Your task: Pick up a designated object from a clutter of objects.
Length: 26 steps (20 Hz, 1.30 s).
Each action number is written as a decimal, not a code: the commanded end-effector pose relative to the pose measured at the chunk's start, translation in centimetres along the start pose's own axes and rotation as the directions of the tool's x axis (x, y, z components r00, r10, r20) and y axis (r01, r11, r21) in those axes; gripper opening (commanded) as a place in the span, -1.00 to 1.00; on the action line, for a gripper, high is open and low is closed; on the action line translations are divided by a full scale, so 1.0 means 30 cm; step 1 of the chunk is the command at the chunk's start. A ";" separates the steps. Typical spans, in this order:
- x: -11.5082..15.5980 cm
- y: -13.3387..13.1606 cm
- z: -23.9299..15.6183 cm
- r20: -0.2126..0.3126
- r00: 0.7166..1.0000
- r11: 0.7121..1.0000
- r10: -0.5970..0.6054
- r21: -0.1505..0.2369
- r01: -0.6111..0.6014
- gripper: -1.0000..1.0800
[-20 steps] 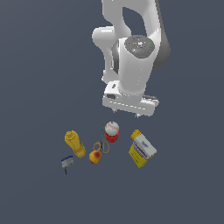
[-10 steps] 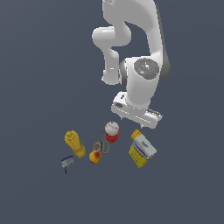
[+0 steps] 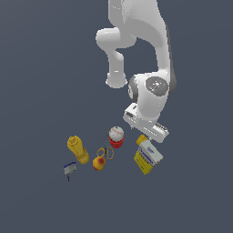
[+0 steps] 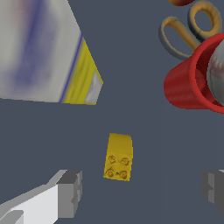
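My gripper (image 3: 146, 131) hangs low over the clutter, its jaws open and empty. In the wrist view the two grey fingers (image 4: 70, 192) stand wide apart with a small yellow studded brick (image 4: 118, 156) between and just ahead of them. That brick (image 3: 141, 139) lies by the yellow-white flat box (image 3: 148, 156) (image 4: 43, 52). The red cup (image 3: 115, 143) (image 4: 190, 83) holds the white ball (image 3: 116, 133) (image 4: 217, 65). The orange-handled scissors (image 3: 105, 152) (image 4: 188, 26), yellow-red fruit (image 3: 98, 163), yellow squeeze bottle (image 3: 78, 149) and tiny blue-grey gadget (image 3: 69, 169) lie toward the exterior view's left.
The objects lie on a plain dark grey floor (image 3: 191, 200). The white arm (image 3: 145, 54) rises above the gripper.
The arm has swung down and toward the exterior view's right, bringing the open gripper from above the red cup to just beyond the box's far end. The objects have not moved.
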<state>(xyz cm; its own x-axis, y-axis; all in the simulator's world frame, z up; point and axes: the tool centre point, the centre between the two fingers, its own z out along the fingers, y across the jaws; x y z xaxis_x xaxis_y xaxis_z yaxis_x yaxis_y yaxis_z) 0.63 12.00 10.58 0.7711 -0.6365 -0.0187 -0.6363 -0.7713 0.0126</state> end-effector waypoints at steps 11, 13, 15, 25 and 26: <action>-0.038 -0.034 0.109 -0.016 0.991 0.991 0.134 0.014 -0.133 0.92; -0.040 -0.035 0.112 -0.017 0.990 0.990 0.138 0.015 -0.138 0.92; -0.040 -0.035 0.111 -0.016 0.991 0.991 0.135 0.014 -0.134 0.92; -0.040 -0.034 0.217 -0.017 0.990 0.990 0.137 0.015 -0.137 0.92; -0.040 -0.033 0.233 -0.017 0.990 0.990 0.138 0.015 -0.137 0.92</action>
<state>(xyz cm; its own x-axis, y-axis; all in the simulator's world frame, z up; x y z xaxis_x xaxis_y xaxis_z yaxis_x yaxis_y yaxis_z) 0.22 13.56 4.37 0.6769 -0.7360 -0.0002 -0.7360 -0.6769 0.0003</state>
